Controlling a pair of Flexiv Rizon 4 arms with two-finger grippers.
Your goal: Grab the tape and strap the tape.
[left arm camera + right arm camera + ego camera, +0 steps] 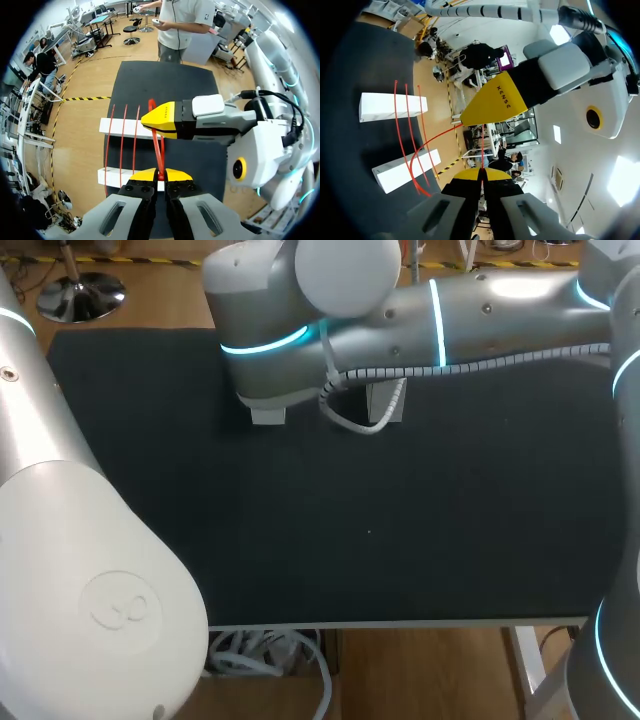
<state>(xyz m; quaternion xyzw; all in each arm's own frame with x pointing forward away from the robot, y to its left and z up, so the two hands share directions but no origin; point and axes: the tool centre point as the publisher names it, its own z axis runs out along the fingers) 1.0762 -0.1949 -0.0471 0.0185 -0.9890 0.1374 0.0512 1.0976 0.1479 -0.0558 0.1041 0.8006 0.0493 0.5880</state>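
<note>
Red tape (159,150) pinched by closed left hand (160,175), also by closed right hand (481,173)

Red tape (159,150), white blocks (117,126), black table (400,530), yellow tips on jaws

Light is bright and even, from overhead. The white ceiling panels (620,175) in the right wrist view are burnt out to plain white. Head view: the black table mat (400,540) takes the light flat with no glare, and shadows on it are hard to make out. The right arm (480,310) carries a strong highlight on its silver shell, and its cyan ring lights glow. The left arm (60,570), close to the camera, is pale, soft and out of focus. Both wrist views: straight lines bow toward the black rim and detail smears there. The red tape (159,152) reads vivid against the dark mat.
</note>
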